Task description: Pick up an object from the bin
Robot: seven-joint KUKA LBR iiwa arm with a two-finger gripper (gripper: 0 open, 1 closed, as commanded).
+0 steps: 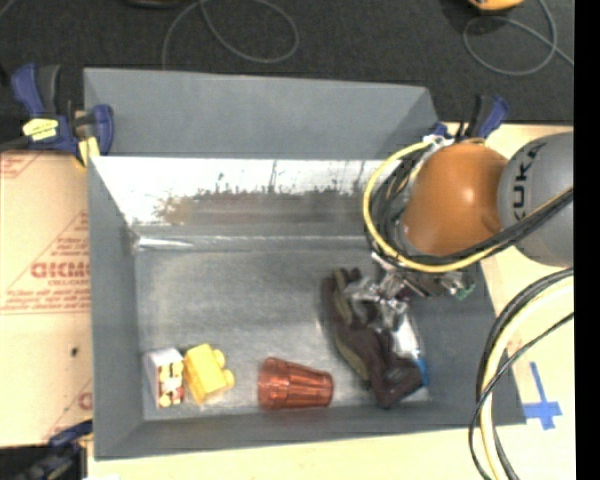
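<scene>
Our claw (382, 303), whose opening we cannot tell, sits over the far end of a dark brown limp thing (362, 353) stretching nearward and slightly right.

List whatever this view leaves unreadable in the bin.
1. Dark limp thing, camera view: its top end lies under the gripper, so its kind and whether it is gripped cannot be told.
2. White and blue piece: half buried by the dark thing; kind unclear.
3. White box: print too small to read.
4. Bin: far right floor covered by the arm's orange cover.
</scene>
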